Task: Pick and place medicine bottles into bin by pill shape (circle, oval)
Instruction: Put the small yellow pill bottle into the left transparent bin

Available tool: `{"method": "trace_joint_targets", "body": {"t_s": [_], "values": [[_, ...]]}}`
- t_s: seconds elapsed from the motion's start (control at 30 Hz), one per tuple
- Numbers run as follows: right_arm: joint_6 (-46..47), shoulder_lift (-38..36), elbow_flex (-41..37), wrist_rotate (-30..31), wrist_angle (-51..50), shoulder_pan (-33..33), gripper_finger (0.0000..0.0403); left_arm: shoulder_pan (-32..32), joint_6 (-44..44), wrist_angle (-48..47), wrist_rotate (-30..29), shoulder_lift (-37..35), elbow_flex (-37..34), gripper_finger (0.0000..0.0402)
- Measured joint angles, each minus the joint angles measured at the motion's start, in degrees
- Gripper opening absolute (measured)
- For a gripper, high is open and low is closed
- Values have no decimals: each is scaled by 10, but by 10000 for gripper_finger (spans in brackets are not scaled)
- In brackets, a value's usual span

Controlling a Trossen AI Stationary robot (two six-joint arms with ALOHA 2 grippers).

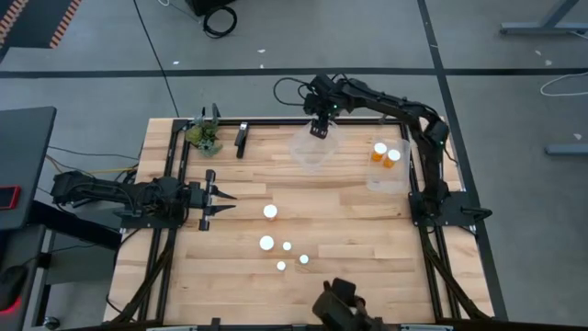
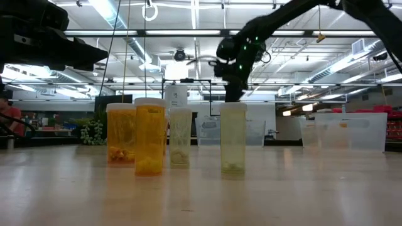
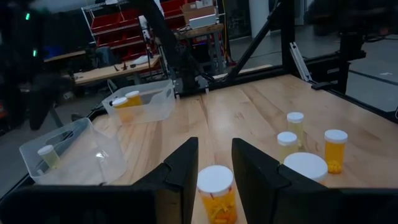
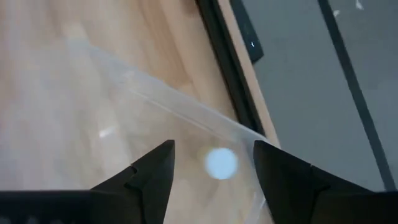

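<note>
Your right gripper hangs over the far clear bin with its fingers spread apart and nothing between them; in its wrist view a single white-capped bottle lies inside that bin, directly beyond the open fingers. Your left gripper waits at the table's left side, its fingers also apart and pointing toward the loose bottles, the nearest amber one standing just ahead of the gap but not gripped. You have five medicine bottles standing upright on the wooden table near its middle and front. A second clear bin by the right arm's base holds two orange bottles. A small green plant sits at the far left corner.
</note>
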Motion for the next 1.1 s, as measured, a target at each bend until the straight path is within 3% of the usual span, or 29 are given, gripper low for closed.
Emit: {"method": "trace_joint_targets", "body": {"t_s": [0.2, 0.53, 0.7, 1.1], "values": [[23, -46, -16, -37, -4, 80, 225, 0, 0, 0, 0, 0, 0, 107], [68, -60, -76, -37, 71, 238, 226, 0, 0, 0, 0, 0, 0, 107], [97, -60, -119, -37, 120, 281, 226, 0, 0, 0, 0, 0, 0, 107], [193, -60, -158, -14, 114, 377, 226, 0, 0, 0, 0, 0, 0, 107]]}}
